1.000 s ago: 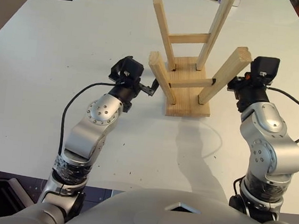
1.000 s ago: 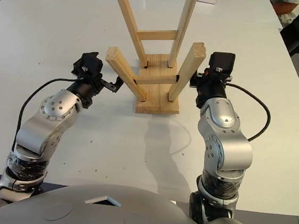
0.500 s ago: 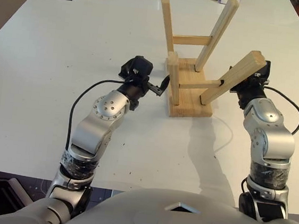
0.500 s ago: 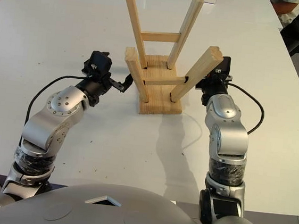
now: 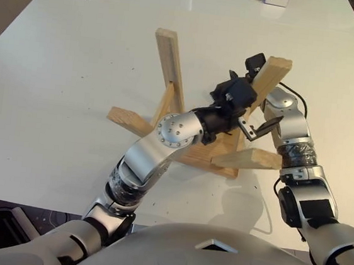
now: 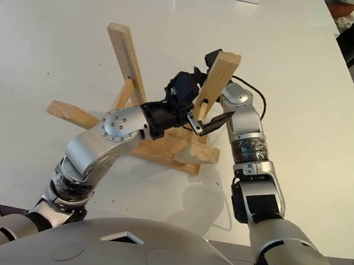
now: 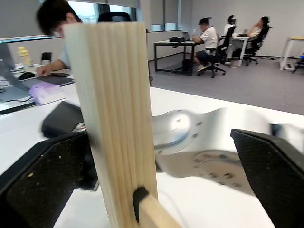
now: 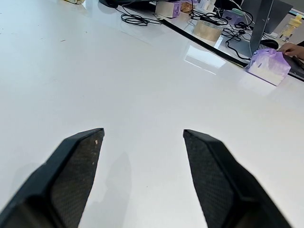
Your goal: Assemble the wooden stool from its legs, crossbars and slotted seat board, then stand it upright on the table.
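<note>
Right now the stool (image 5: 170,65) is not upright: it stands upside down near the middle of the white surface (image 5: 57,63), fully put together as far as I can see, with its seat board (image 6: 155,155) flat on the table and its four legs splayed out in different directions. One leg points up and away, one stands up leaning to the left, one stands up leaning to the right, and the fourth leg (image 7: 111,118) slants upward on the right side. My left arm reaches across the stool to that slanting leg, and the left gripper (image 7: 161,142) has its fingers (image 7: 42,183) spread wide on either side of it. The wood sits close against one finger with a clear gap to the other, so it is straddled and not clamped. A crossbar (image 7: 154,216) joins the leg just below where the fingers are. My right arm rises just beside the same leg on its outer side. The right gripper (image 8: 142,133) has its fingers (image 8: 71,175) spread apart with nothing between them, looking over bare white surface toward cables (image 8: 135,19) farther off.
</note>
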